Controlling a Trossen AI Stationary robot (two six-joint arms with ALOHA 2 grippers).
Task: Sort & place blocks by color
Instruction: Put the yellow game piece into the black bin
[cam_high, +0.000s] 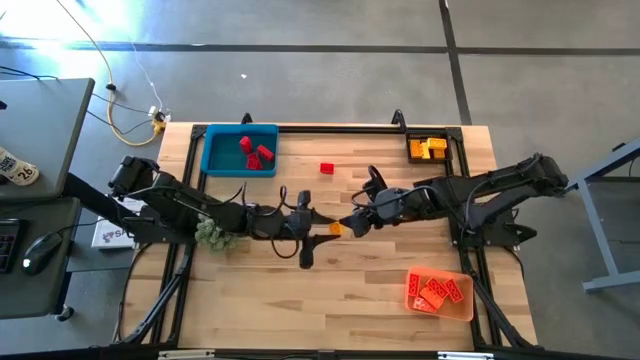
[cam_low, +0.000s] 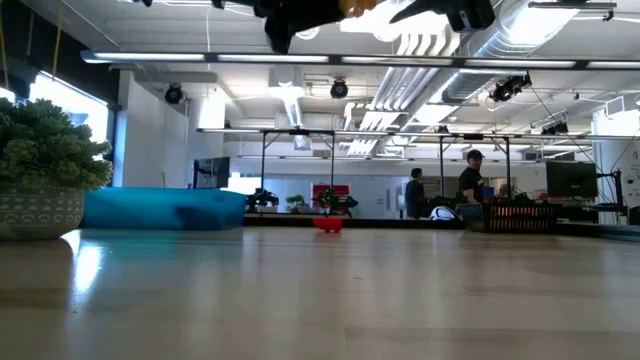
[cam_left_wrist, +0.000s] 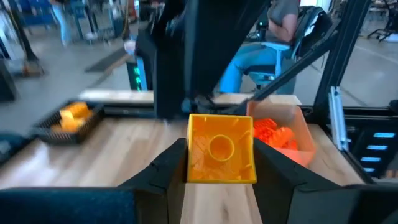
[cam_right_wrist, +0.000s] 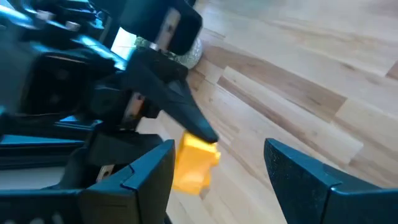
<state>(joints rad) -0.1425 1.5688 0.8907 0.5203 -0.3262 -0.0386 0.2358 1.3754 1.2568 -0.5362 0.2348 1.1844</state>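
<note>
Going from the left of the high view, we see the plant ball (cam_high: 210, 234) at middle left, close under the left arm, and the blue tray (cam_high: 213, 160) at upper left with red blocks (cam_high: 255, 152) in it.

Near the centre, our left gripper (cam_high: 330, 229) is clamped on a yellow block (cam_high: 336, 229), held well above the table. In the left wrist view the block (cam_left_wrist: 220, 149) sits square between the two fingers (cam_left_wrist: 163, 170), its hollow underside facing the camera.

Just to the right, our right gripper (cam_high: 357, 224) faces it with jaws spread wide and nothing in them. In the right wrist view the block (cam_right_wrist: 194, 163) lies close to one finger (cam_right_wrist: 138, 167) rather than midway.

This looks to us like a handover, and the risks sit there:
- If the left lets go before the right closes, the block drops and may bounce away.
- With the block off-centre, the right could catch only a corner and twist it loose.
- The fingers are close enough to collide.

Behind the grippers, one red block (cam_high: 326, 168) lies alone at upper centre. The black tray (cam_high: 455, 150) at upper right holds yellow blocks (cam_high: 429, 148), and the orange tray (cam_high: 465, 306) at lower right holds orange ones (cam_high: 436, 291). The shades are close, so we could pick the wrong tray.
</note>
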